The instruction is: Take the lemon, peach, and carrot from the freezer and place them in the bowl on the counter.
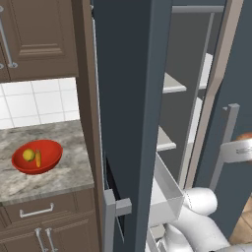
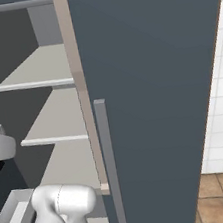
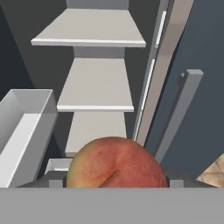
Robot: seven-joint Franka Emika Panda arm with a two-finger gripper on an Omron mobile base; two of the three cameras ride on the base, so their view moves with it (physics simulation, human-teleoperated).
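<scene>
My gripper [image 3: 112,178] is shut on the peach [image 3: 116,162], a pinkish-red fruit with an orange blush that fills the bottom of the hand view. A sliver of the peach [image 1: 245,136] also shows at the right edge of the left base view. The hand is held back from the open freezer [image 3: 98,83], facing its grey shelves. Over on the counter [image 1: 61,177], the red bowl [image 1: 51,147] holds the yellow lemon [image 1: 28,155] and the orange carrot [image 1: 38,158].
A white door bin [image 3: 26,131] stands at lower left of the shelves. The closed dark door with its long silver handle [image 3: 177,118] stands to the right. Brown cabinets [image 1: 39,39] hang over the counter, and a wooden side panel [image 1: 86,98] separates it from the freezer.
</scene>
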